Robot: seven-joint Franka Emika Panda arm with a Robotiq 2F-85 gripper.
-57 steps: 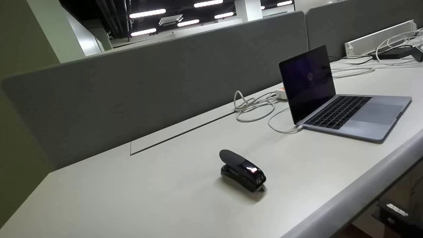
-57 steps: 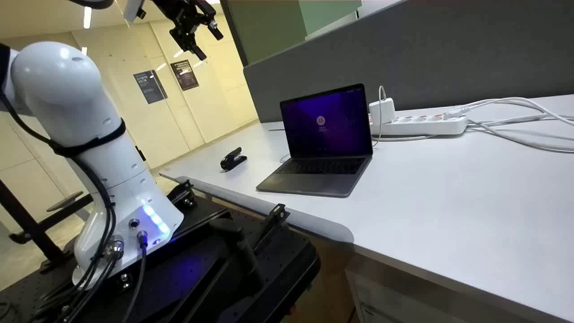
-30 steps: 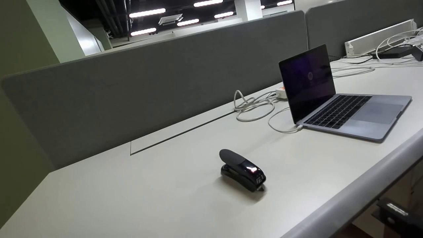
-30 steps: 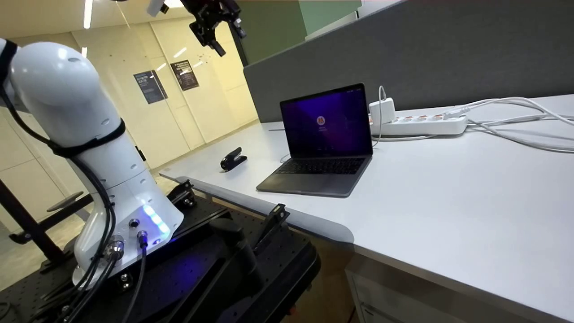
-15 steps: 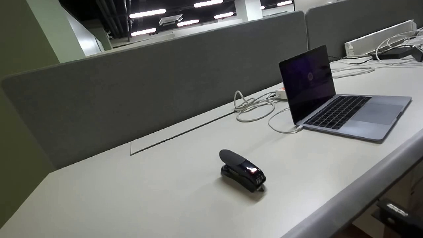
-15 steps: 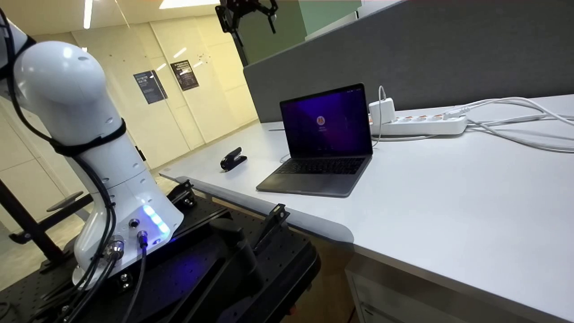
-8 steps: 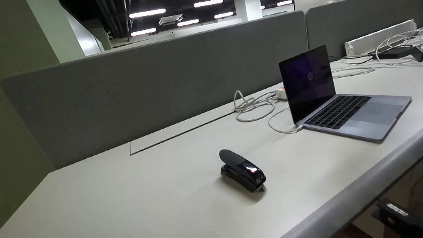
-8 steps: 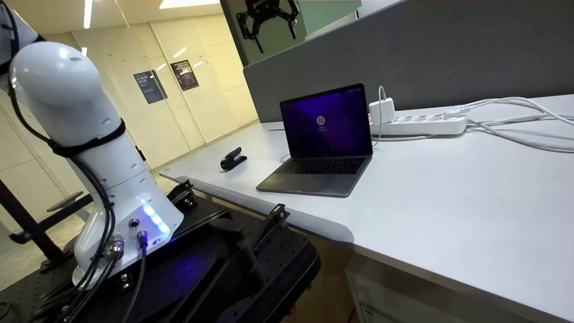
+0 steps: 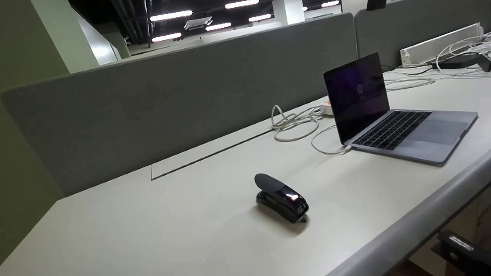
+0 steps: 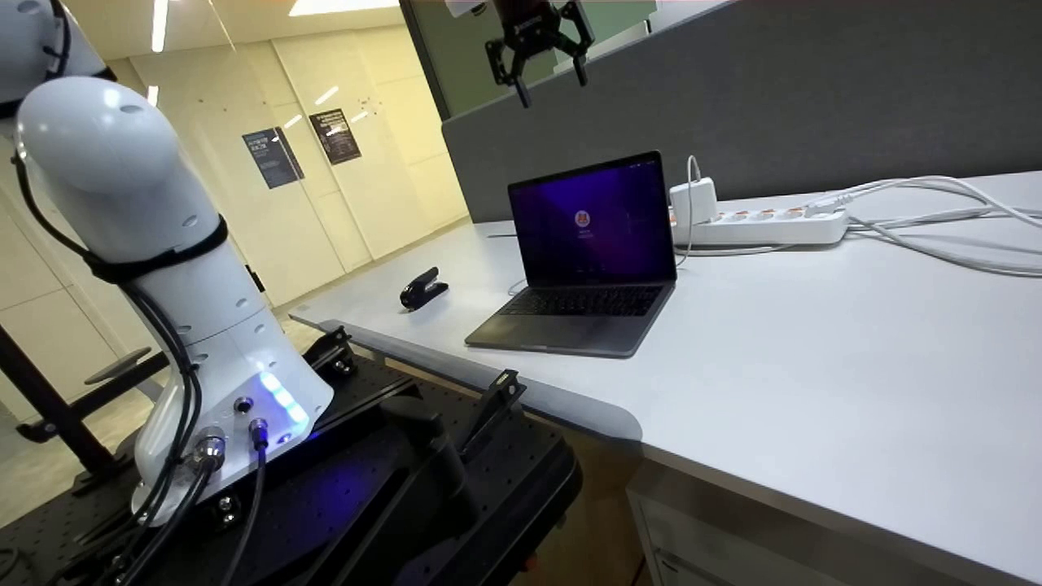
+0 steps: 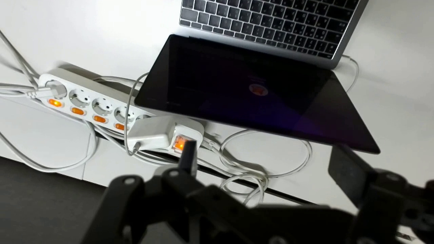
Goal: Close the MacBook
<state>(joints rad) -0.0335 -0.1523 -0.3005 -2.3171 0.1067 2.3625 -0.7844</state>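
The MacBook stands open on the desk in both exterior views, with its lid upright (image 9: 356,96) (image 10: 594,224). Its dark screen glows purple, and the dark keyboard and silver-grey base lie flat. The wrist view looks down on the screen (image 11: 251,91) and part of the keyboard. The outside of the lid is hidden. My black gripper (image 10: 553,85) is open and empty in the air above the lid, apart from it. In the wrist view its spread fingers (image 11: 266,159) show below the lid's top edge. Only a dark fingertip (image 9: 376,4) shows at the top of an exterior view.
A black stapler (image 9: 282,197) (image 10: 423,289) lies on the desk beside the MacBook. A white power strip (image 10: 761,228) (image 11: 98,105) with a charger and looped cables (image 11: 251,176) lies behind the lid. A grey partition (image 10: 814,98) runs along the desk's back edge.
My gripper has moved right and, over the last second, down, turning its fingers downward above the MacBook. It stays open. The MacBook and the stapler have not moved.
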